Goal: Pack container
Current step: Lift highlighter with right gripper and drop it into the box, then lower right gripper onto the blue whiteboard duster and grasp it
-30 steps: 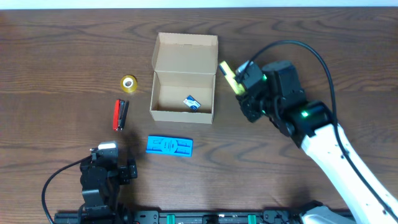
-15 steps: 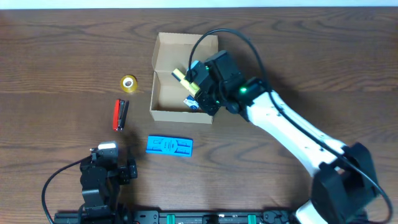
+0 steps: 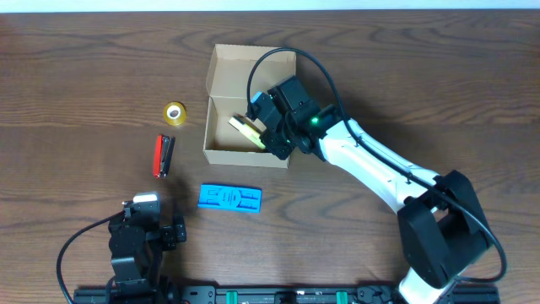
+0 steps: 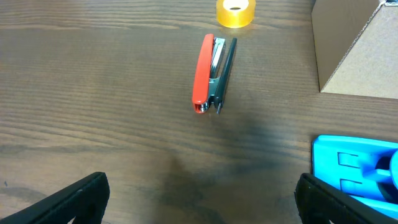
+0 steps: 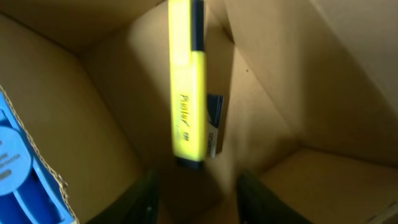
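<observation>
The container, a tan cardboard box (image 3: 245, 156) with its flap lid open at the back, stands at the table's middle. It also shows in the right wrist view (image 5: 280, 74). My right gripper (image 3: 268, 135) is over the box's right part, open (image 5: 196, 186). A yellow highlighter (image 3: 245, 128) lies loose inside the box, just beyond the fingertips (image 5: 186, 93). A small blue-and-white item (image 5: 215, 127) lies partly under it. My left gripper (image 4: 199, 205) is open and empty near the front left edge (image 3: 143, 236).
A red stapler (image 3: 163, 155) (image 4: 208, 73) and a yellow tape roll (image 3: 175, 112) (image 4: 236, 11) lie left of the box. A flat blue item (image 3: 230, 198) (image 4: 357, 165) lies in front of it. The box's corner shows in the left wrist view (image 4: 354, 50).
My right arm carried the highlighter leftward from beside the box to over it, lowered into the box and let it go. The left arm has not moved.
</observation>
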`<state>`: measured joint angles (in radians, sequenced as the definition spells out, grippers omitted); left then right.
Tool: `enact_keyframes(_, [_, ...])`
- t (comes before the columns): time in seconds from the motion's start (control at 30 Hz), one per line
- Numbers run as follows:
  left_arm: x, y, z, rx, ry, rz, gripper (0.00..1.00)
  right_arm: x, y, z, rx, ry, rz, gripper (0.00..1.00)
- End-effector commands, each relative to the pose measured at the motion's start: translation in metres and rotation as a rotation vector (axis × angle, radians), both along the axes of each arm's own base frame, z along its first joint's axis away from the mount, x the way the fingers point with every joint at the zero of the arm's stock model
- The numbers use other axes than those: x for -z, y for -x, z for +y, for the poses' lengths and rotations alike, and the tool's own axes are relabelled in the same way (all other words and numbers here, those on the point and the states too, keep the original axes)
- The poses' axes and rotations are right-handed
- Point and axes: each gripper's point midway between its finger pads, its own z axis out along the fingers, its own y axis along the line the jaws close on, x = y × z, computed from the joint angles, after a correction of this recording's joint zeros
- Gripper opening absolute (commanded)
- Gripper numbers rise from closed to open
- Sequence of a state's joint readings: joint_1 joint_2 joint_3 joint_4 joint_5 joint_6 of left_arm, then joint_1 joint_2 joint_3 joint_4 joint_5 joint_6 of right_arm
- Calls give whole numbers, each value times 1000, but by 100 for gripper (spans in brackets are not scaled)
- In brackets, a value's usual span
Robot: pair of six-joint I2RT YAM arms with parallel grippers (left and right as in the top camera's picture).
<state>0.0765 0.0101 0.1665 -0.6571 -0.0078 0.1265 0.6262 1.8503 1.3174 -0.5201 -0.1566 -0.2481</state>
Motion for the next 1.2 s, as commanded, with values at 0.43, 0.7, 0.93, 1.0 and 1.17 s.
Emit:
enact_keyframes(0.43, [3, 1, 3, -23, 5, 3, 95, -96, -7, 36, -103, -183, -131, 62])
enact_keyframes(0.7, [3, 1, 3, -23, 5, 3, 95, -112, 73, 39, -317, -173, 10, 81])
enact_keyframes(0.93, [3, 1, 3, -23, 5, 3, 95, -85, 127, 44, -485, -2, 56, 85])
enact_keyframes(1.0, [3, 1, 3, -23, 5, 3, 95, -79, 130, 44, -511, 53, 33, 86])
enact_keyframes(1.17, [3, 1, 3, -23, 5, 3, 95, -62, 148, 47, -610, 126, 51, 87])
